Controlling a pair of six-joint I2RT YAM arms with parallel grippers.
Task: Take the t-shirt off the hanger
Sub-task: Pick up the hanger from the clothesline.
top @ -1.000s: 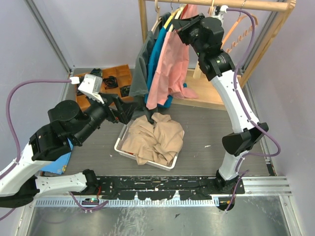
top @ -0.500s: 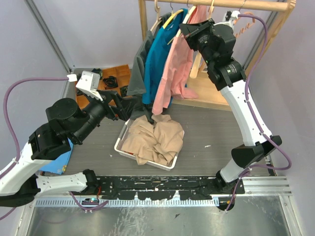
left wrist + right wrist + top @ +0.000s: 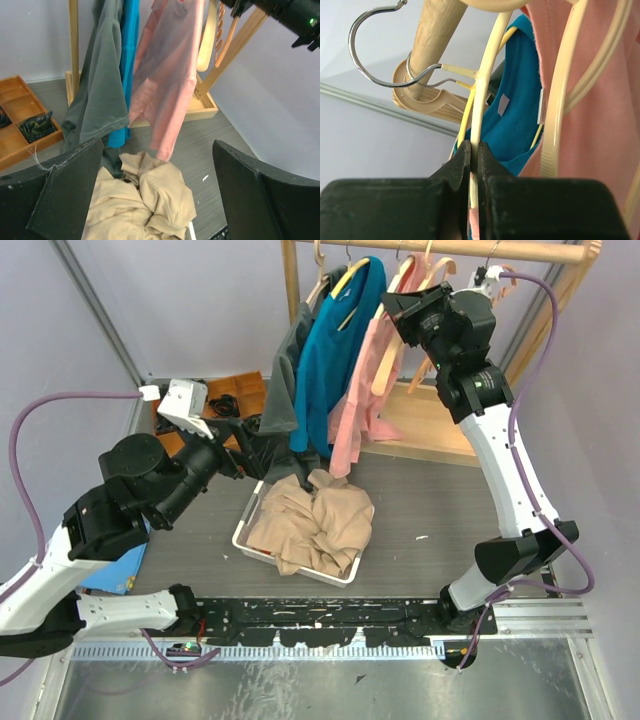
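Right claw (image 3: 474,150) is clamped on a thin cream hanger (image 3: 487,65) up at the wooden rail (image 3: 450,250). Left claw (image 3: 160,192) is held high, fingers wide apart and empty, over the tray (image 3: 240,536) of beige cloth. Pink t-shirt (image 3: 362,390) dangles under the rail just beside the blue shirt (image 3: 335,350); it looks partly slid off with one hanger arm bare, so I'd call it roughly midway, not free yet. Grey table (image 3: 430,500), wooden box (image 3: 240,390) at back left, plain pale walls close around.
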